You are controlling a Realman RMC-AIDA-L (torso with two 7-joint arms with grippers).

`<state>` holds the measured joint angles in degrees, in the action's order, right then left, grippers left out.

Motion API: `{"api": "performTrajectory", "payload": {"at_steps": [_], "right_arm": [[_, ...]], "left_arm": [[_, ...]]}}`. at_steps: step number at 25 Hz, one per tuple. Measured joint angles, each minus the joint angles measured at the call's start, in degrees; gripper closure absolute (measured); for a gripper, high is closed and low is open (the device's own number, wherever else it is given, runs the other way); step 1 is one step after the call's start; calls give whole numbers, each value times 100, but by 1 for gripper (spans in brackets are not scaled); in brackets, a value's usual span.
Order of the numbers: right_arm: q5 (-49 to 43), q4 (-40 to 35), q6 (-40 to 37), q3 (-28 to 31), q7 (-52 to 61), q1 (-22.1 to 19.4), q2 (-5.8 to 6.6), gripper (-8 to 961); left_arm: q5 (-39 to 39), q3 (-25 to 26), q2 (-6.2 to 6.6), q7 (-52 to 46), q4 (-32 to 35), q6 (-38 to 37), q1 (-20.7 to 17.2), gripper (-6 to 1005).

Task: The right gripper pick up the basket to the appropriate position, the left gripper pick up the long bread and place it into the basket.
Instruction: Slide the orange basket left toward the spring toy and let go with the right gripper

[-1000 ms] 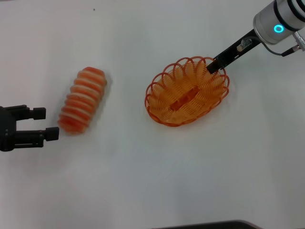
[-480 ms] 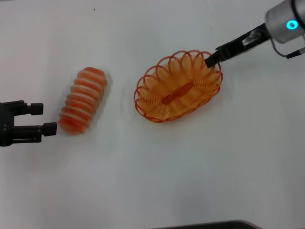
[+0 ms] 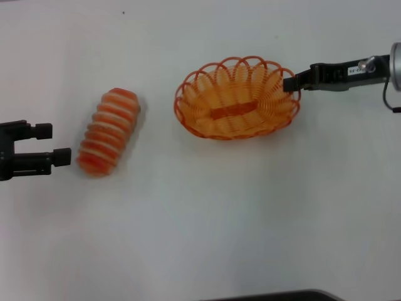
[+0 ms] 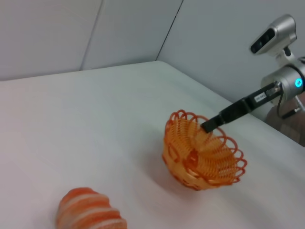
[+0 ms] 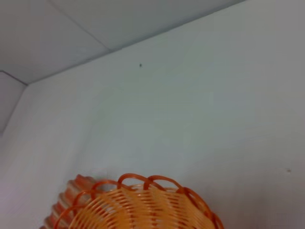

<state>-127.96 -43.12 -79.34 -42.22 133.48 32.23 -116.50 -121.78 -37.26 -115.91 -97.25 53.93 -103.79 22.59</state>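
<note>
The oval orange wire basket point(image 3: 237, 98) sits right of centre in the head view, lying crosswise. My right gripper point(image 3: 292, 83) is shut on its right rim. The basket also shows in the left wrist view point(image 4: 200, 152), with the right gripper point(image 4: 208, 125) pinching its far rim, and in the right wrist view point(image 5: 143, 207). The long bread point(image 3: 108, 131), orange-red with cream ridges, lies on the table at the left; its end shows in the left wrist view point(image 4: 90, 212). My left gripper point(image 3: 55, 144) is open, just left of the bread's near end and apart from it.
The white table point(image 3: 207, 213) spreads around both objects. A dark edge point(image 3: 269, 296) shows at the bottom of the head view. Pale walls point(image 4: 95, 33) stand behind the table in the wrist views.
My right gripper has swung the basket up and turned it from a diagonal to a crosswise position. My left gripper has drifted slightly back and left. The bread has not moved.
</note>
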Motion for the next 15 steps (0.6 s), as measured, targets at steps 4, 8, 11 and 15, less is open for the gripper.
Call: {"api": "performTrajectory", "payload": {"at_steps": [4,8,11,15], "right_arm": [[67,144,288,7,-68,-50,-181,885],[70,492,690,-33,-232,6,-257,858],[94,592,762,-15,-323,25,-263,838],[115,554,726,-9,-343,26,-258,811]], "left_arm": [[-2,-22,-21,9,-6,1,55,157],[-4,-31,-30,-1,-3,-25,80,157],[-4,-25,-31,-8,2,-56,87,157],[-4,-11,-33,-10,3,-61,87,157]]}}
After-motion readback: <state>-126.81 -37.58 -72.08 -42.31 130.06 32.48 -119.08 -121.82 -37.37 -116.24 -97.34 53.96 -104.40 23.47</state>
